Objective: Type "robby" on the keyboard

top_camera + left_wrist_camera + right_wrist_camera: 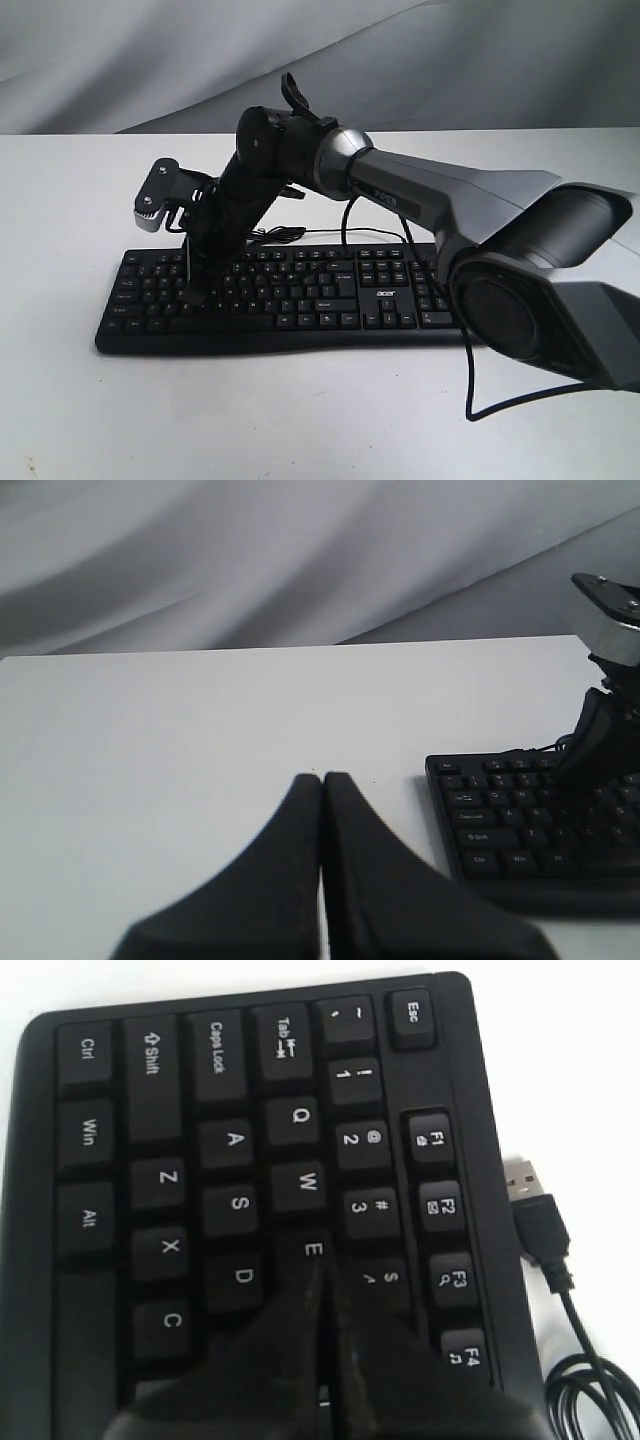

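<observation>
two grippers are in view, both with jaws pressed together and nothing between them. the right gripper (322, 1272) brings its black fingers (270, 1360) into one narrow wedge, aimed down at the letter block of the keyboard (250, 1110). the wedge's tip sits at the edge of the e key (313, 1249), with the w key (309, 1180) just beyond it. the d key (241, 1276) lies just beside one finger, and a half-covered number-row key lies beside the other. the keys under the fingers are hidden, and i cannot tell whether the tip presses anything. off to the side of these jaws, past the function-key row, a loose usb plug (522, 1182) lies on the white table (300, 420). it sits right against the keyboard's edge, and its thin black cable (580, 1360) curls away from it. in the exterior view the keyboard lies flat on the table, its number pad (385, 290) well away from the jaws. the right arm (430, 195) reaches across above it. the left gripper (322, 778) points over bare table, with the keyboard's ctrl-to-esc end off to one side of its tips and apart from them.
</observation>
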Tool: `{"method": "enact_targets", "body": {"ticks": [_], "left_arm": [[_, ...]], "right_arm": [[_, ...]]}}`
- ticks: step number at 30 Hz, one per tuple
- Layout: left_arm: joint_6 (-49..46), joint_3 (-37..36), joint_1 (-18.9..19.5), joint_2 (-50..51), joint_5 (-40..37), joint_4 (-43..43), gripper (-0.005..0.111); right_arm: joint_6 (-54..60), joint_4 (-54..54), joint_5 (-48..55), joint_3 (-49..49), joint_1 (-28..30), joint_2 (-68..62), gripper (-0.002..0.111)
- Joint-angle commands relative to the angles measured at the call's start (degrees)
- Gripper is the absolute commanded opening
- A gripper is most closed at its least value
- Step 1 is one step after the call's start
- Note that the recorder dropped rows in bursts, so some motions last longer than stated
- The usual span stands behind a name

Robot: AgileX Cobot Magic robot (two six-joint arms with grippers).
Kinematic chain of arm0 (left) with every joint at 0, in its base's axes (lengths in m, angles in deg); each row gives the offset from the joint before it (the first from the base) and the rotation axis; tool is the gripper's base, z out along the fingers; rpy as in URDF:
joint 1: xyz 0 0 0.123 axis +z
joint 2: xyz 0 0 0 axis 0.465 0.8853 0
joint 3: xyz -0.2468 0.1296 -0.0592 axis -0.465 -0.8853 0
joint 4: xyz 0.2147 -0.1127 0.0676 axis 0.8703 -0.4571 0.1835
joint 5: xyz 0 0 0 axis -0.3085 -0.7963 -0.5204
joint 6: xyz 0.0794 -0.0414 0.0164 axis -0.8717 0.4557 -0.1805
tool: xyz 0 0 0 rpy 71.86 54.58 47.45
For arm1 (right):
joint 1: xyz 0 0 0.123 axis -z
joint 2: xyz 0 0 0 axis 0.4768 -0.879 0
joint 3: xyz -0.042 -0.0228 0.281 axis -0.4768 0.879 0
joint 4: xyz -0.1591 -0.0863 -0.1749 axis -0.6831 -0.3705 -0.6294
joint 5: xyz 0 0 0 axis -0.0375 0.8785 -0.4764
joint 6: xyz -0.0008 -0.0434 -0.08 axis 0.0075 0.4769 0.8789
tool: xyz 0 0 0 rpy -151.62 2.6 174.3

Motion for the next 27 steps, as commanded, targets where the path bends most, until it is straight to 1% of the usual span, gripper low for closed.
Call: {"method": "enact_targets", "body": {"ticks": [1, 18, 24, 27], "left_arm": [[0.23, -0.25, 0.11, -0.15, 0.26, -0.46, 0.001], [0.23, -0.25, 0.11, -0.15, 0.26, -0.46, 0.001], [0.23, -0.25, 0.11, -0.15, 0.26, -0.46, 0.001], [0.23, -0.25, 0.11, -0.15, 0.26, -0.46, 0.001]], "right_arm": [[-0.46, -0.54, 0.68, -0.39, -0.08, 0.26, 0.0], [-0.69, -0.54, 0.46, 1.24, -0.08, 0.5, 0.0], [-0.59, -2.41, 0.71, 1.24, -0.08, 3.89, 0.0], [-0.59, -3.97, 4.05, 1.24, -0.08, 7.02, 0.0]]}}
